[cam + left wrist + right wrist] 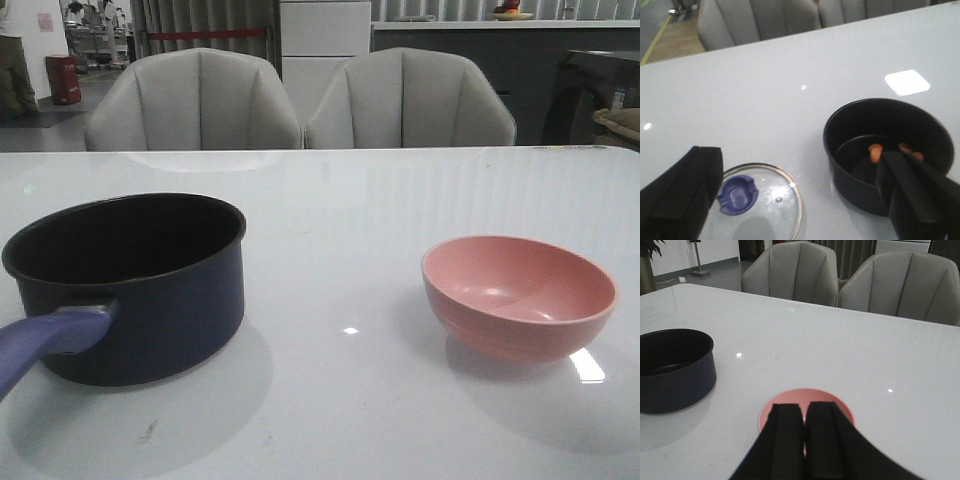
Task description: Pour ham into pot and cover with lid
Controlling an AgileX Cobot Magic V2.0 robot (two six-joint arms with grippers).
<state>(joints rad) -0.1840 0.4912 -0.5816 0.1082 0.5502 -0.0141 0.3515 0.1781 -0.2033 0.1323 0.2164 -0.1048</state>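
The dark navy pot [140,290] stands on the left of the white table, its purple-blue handle [45,340] pointing toward me. In the left wrist view several orange-pink ham pieces [875,151] lie inside the pot [860,175]. The glass lid [775,200] with its blue-purple knob [737,195] lies flat on the table beside the pot; it is out of the front view. My left gripper [797,167] is open and empty, above and between lid and pot. My right gripper [804,407] is nearly shut, above the pink bowl [785,400]. Neither gripper shows in the front view.
The pink bowl [518,295] sits empty on the right of the table [340,200]. Two grey chairs [195,100] [410,100] stand behind the table's far edge. The pot also shows in the right wrist view [670,370], well apart from the bowl.
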